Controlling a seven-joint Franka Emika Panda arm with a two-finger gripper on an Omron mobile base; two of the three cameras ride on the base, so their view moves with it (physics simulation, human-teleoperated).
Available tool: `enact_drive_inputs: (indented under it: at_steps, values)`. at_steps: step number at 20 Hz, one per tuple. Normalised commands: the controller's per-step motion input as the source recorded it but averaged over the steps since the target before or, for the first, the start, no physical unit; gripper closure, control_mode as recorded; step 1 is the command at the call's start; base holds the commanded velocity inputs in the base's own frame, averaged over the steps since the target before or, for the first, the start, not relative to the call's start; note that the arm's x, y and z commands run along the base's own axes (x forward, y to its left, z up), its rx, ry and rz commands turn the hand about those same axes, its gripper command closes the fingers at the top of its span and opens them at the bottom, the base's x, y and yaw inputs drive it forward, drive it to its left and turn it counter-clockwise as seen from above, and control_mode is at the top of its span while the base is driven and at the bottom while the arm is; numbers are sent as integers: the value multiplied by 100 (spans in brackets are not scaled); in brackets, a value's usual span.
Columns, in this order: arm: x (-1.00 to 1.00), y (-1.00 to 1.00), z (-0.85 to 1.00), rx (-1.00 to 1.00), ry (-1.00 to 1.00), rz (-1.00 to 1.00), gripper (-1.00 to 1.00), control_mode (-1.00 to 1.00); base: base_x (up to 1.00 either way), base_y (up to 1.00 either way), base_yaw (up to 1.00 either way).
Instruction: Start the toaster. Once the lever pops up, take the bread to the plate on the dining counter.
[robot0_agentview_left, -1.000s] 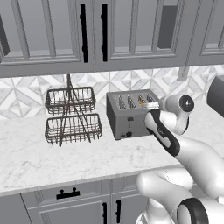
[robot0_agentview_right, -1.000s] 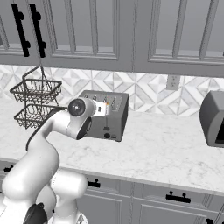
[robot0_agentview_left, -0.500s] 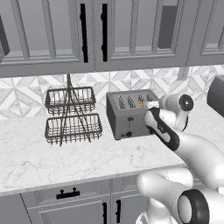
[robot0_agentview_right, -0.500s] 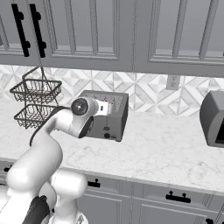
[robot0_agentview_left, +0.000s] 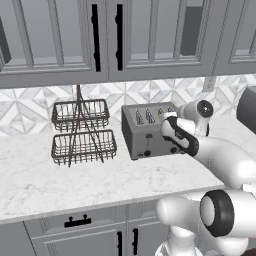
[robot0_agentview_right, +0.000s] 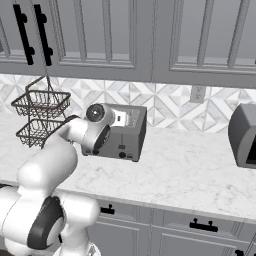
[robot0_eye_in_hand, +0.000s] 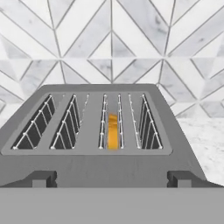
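Hand view: wrist over toaster (robot0_eye_in_hand: 87, 162).

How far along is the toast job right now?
Done: the golden-yellow slice of bread sits down in the third slot from the left of the boxy grey metal toaster. In hand: the arm's hand is at the toaster's front, above its black levers; whether one is pressed can't be told. Left: waiting for the pop-up, lifting the bread out and carrying it to the plate.
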Motion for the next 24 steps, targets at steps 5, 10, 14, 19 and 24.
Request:
enact_drive_inputs:
  at_steps: [5,10,14,19,24]
  values:
    - [31,0,-22,0,14,0,-100,-100,0,0,0]
    - [17,1,-4,0,7,0,-100,-100,0,0,0]
    - [11,0,0,0,1,0,-100,-100,0,0,0]
    - [23,0,-4,0,1,0,-100,-100,0,0,0]
    - [25,0,-16,0,4,0,-100,-100,0,0,0]
